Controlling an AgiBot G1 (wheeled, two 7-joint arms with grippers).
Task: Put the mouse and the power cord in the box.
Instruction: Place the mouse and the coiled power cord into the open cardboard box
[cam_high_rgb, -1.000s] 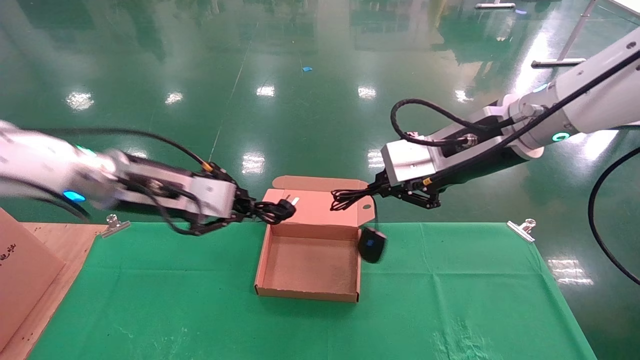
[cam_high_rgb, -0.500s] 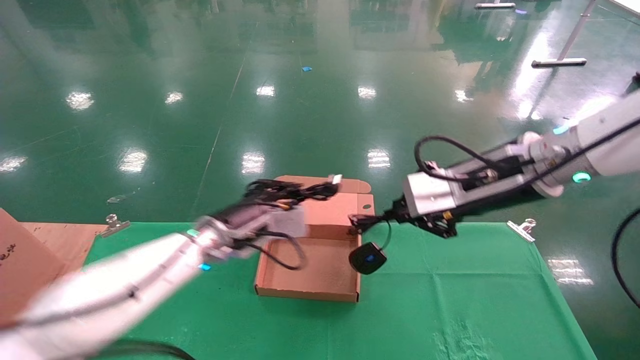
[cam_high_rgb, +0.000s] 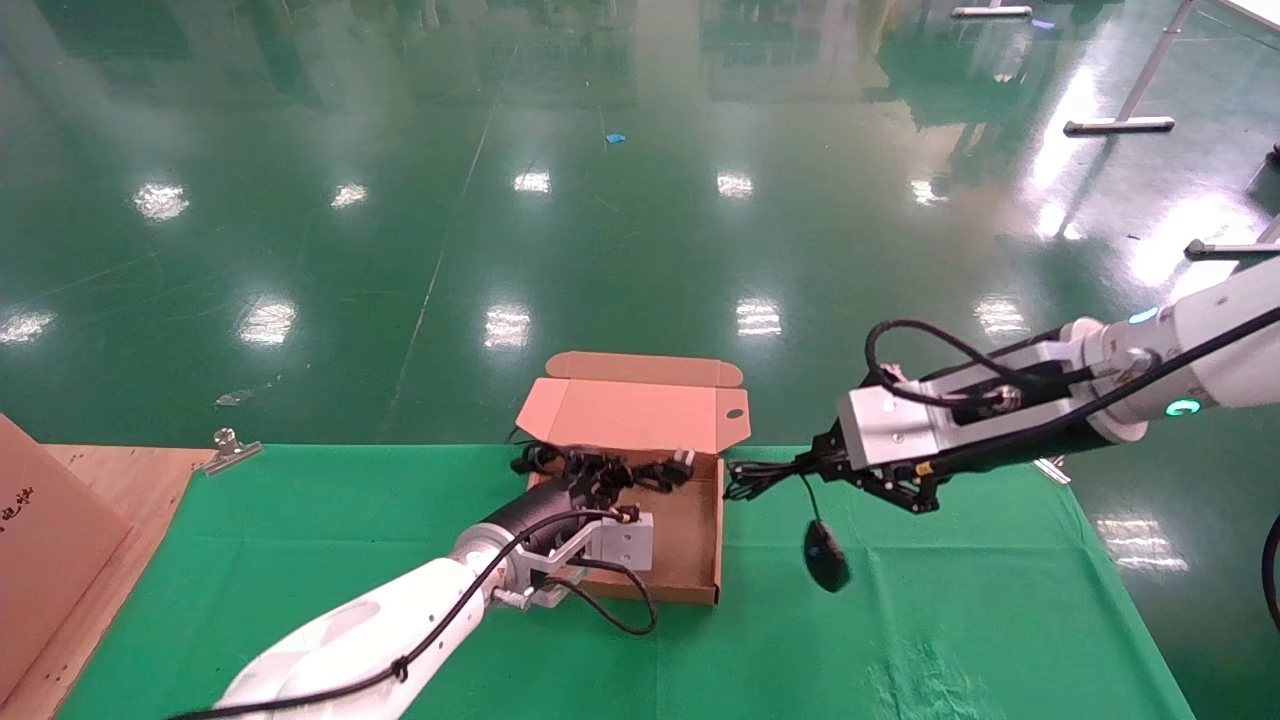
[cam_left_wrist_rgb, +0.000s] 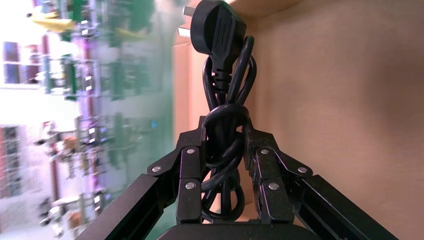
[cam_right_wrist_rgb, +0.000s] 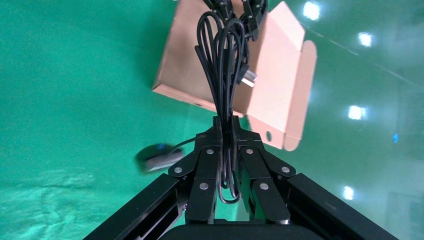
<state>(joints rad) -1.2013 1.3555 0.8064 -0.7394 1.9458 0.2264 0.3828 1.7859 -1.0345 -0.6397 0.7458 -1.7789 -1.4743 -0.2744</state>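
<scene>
The robot's left arm reached forward from the lower left, its white forearm angled up toward the middle of the scene, ending in a black wrist section. The left gripper (cam_left_wrist_rgb: 224, 150) pointed away from the body, its black linked fingers (cam_left_wrist_rgb: 189, 172) pinched together on the bundled black power cord with its chunky plug (cam_left_wrist_rgb: 222, 80). The right arm came in from the right, white and grey, held roughly level with a lit green ring near its wrist. The right gripper (cam_right_wrist_rgb: 225, 145) faced toward the left, its black fingers (cam_right_wrist_rgb: 202, 172) clamped on the looped thin black cable (cam_right_wrist_rgb: 220, 65) of the small black mouse (cam_high_rgb: 826, 555), which hung below.
</scene>
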